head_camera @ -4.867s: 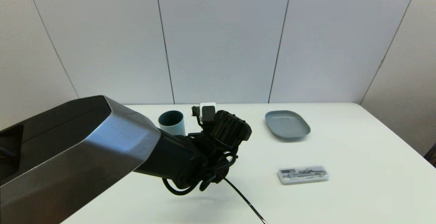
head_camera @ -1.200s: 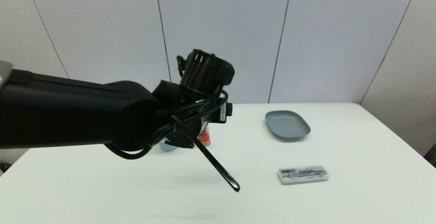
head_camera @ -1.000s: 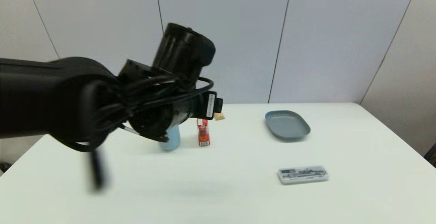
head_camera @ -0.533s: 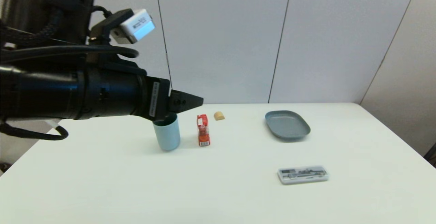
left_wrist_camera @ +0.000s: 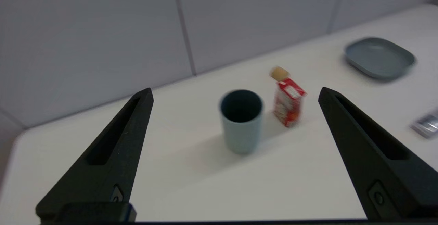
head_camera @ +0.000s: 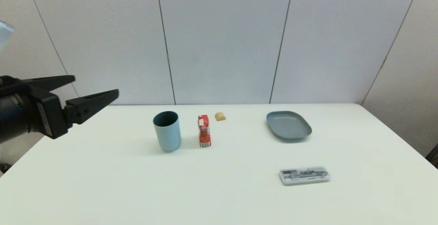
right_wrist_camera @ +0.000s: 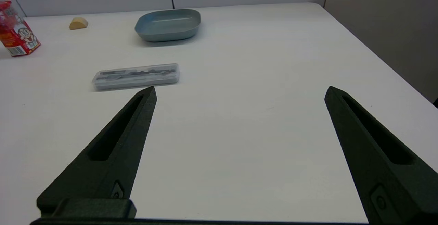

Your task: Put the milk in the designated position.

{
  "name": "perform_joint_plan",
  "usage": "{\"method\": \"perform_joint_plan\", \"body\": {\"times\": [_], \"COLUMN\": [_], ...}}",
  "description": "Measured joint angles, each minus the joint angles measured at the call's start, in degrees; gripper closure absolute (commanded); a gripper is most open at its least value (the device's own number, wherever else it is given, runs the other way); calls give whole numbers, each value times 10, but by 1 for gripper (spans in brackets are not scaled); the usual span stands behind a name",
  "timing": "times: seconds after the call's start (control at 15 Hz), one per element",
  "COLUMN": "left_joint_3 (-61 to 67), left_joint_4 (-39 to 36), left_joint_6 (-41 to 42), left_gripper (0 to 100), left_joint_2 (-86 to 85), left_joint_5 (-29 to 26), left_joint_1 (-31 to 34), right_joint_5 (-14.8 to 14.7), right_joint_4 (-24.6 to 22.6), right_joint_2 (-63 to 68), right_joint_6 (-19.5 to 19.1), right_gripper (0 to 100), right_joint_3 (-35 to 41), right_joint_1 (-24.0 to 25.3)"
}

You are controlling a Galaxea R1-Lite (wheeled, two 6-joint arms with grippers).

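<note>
I have the left tool (head_camera: 92, 88) at the far left edge of the head view, raised above the surface (head_camera: 219, 197) with its two fingers spread wide and gripping nothing. It points toward the things in the middle but sits well apart from them. The milk (head_camera: 204, 130) stands upright on the surface, just beside the light-blue cup (head_camera: 167, 130) on that cup's right, with a small gap between the two. A small tan block (head_camera: 220, 116) lies a little behind the milk, toward the wall. Further right I see the grey-blue tray (head_camera: 289, 125), and nearer to me a clear flat case (head_camera: 304, 175).

From the left wrist camera the cup (left_wrist_camera: 241, 120) and the milk (left_wrist_camera: 288, 107) sit between my spread fingers, far ahead of them.

The right tool (right_wrist_camera: 239, 91) is outside the head view; its own camera shows its fingers wide apart over bare surface, holding nothing, with the case (right_wrist_camera: 136, 76), the tray (right_wrist_camera: 167, 24) and the milk (right_wrist_camera: 15, 29) beyond.
</note>
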Motion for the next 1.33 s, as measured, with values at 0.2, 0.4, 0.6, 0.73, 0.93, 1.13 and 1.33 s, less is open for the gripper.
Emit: {"method": "perform_joint_plan", "body": {"times": [0.2, 0.4, 0.6, 0.73, 0.93, 1.13, 1.33], "left_joint_3": [84, 162, 240, 284, 320, 348, 358], "left_joint_4": [-106, -140, -144, -139, -94, -64, -60], "left_joint_6": [21, 23, 19, 12, 7, 18, 25], "left_gripper": [0, 0, 0, 0, 0, 0, 0], "left_joint_2": [-64, -141, -233, -297, -384, -433, -453], "left_joint_5": [-17, -28, -38, -41, -50, -100, -106], "left_joint_1": [81, 134, 162, 181, 233, 248, 230], "right_joint_5": [0, 0, 0, 0, 0, 0, 0], "right_joint_4": [0, 0, 0, 0, 0, 0, 0], "right_joint_2": [0, 0, 0, 0, 0, 0, 0], "right_joint_6": [0, 0, 0, 0, 0, 0, 0], "right_gripper": [0, 0, 0, 0, 0, 0, 0], "right_joint_3": [0, 0, 0, 0, 0, 0, 0], "right_joint_1": [0, 0, 0, 0, 0, 0, 0]}}
